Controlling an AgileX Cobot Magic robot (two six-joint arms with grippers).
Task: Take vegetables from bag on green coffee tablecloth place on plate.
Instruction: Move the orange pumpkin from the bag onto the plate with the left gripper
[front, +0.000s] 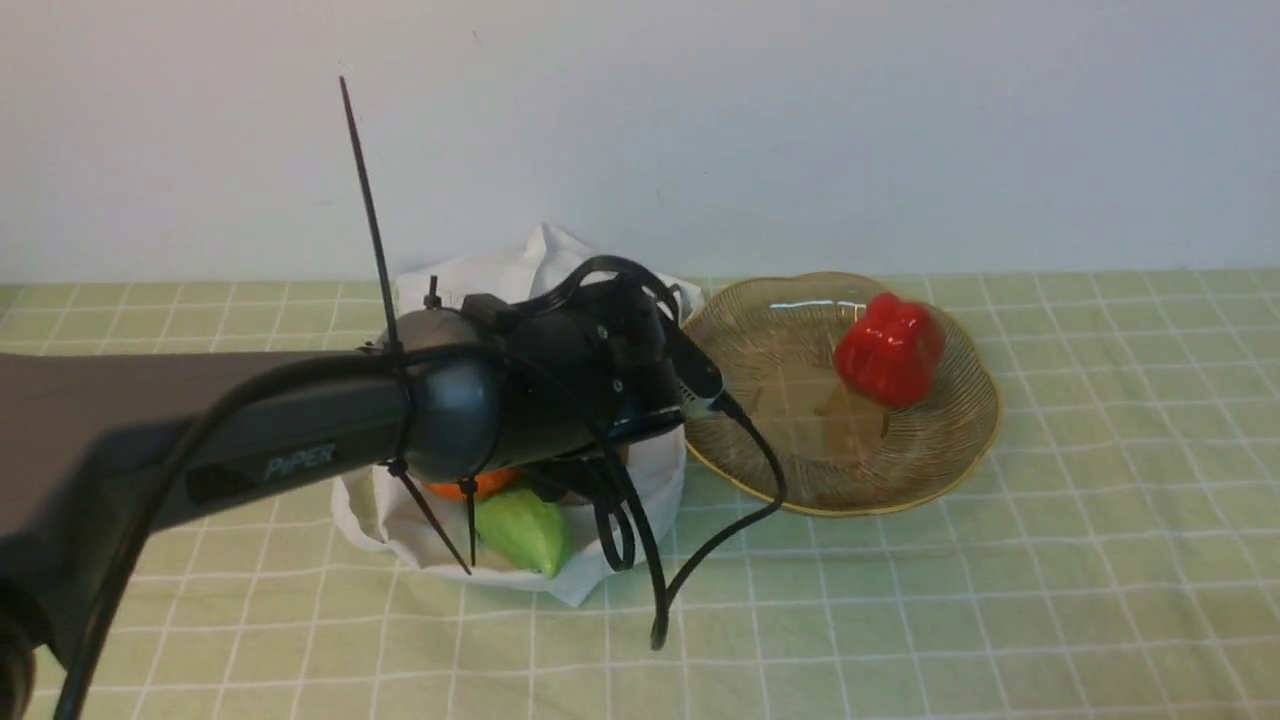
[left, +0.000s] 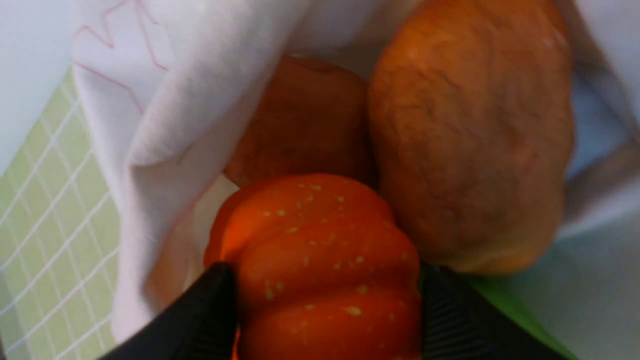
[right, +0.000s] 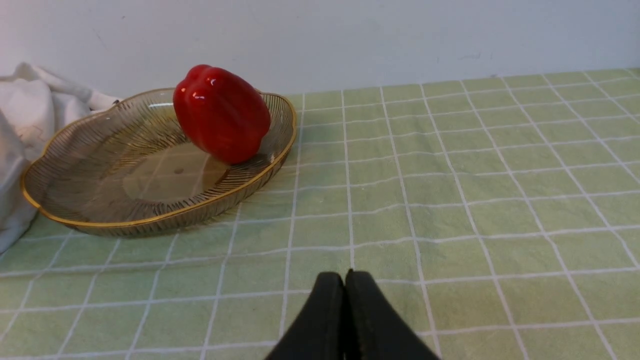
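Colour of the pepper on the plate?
Glossy red; the pepper shows best in the right wrist view.

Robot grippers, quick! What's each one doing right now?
Left gripper: jaws closed on the shiny orange ribbed toy pumpkin, one on each side.
Right gripper: jaws closed, holding nothing.
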